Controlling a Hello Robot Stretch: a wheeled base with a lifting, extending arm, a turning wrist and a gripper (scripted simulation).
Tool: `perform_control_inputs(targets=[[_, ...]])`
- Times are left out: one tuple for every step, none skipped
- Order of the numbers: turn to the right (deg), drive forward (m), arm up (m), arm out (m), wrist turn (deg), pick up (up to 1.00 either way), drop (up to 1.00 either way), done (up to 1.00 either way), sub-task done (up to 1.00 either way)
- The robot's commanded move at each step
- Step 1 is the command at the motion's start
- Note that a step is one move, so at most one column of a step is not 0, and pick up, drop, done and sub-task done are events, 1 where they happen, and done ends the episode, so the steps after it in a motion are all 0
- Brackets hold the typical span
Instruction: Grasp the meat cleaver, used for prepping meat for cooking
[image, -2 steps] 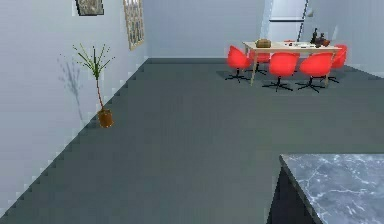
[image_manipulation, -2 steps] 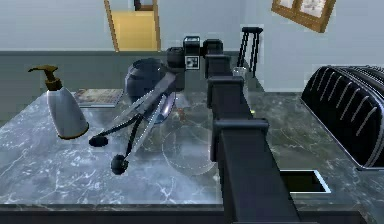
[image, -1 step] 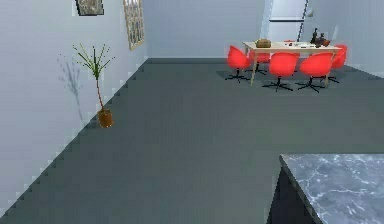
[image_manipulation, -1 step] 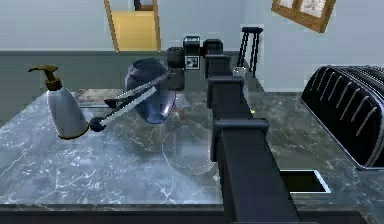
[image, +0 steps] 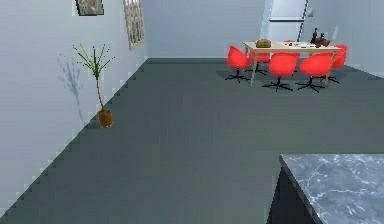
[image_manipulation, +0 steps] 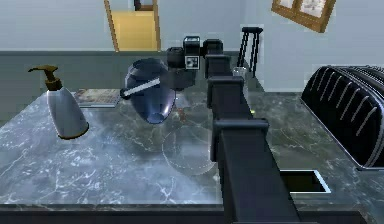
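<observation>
I have the dark square arm (image_manipulation: 235, 140) reaching out across the grey marble surface (image_manipulation: 100, 150), and the gripper (image_manipulation: 186, 58) sits at its far end, close to the back edge. Things stand right around it, so I cannot tell whether the gripper is holding anything.

I cannot pick out the meat cleaver with any certainty. The closest candidate is a pale grey strip (image_manipulation: 146, 88) lying slantwise across a dark blue rounded glass bowl (image_manipulation: 150, 95), just left of the arm. A clear glass bowl (image_manipulation: 188, 148) stands in front of that, touching the arm's left side in the picture. A grey soap pump bottle with a bronze spout (image_manipulation: 66, 105) stands well to the left, and a black ribbed appliance (image_manipulation: 350, 105) is on the right. A black stool (image_manipulation: 250, 45) stands on the floor beyond.

Ahead I see a potted green plant (image: 100, 85) by the left wall, 2 framed pictures (image: 133, 22) above it, and red chairs (image: 283, 66) around a pale dining table (image: 272, 47).
</observation>
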Motion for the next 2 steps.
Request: perform_control_inputs(targets=[[0.0,0.0,0.0,0.0,45.0,0.0,0.0,0.0,0.0],[0.0,0.0,-0.16,0.0,0.0,0.0,0.0,0.0,0.0]])
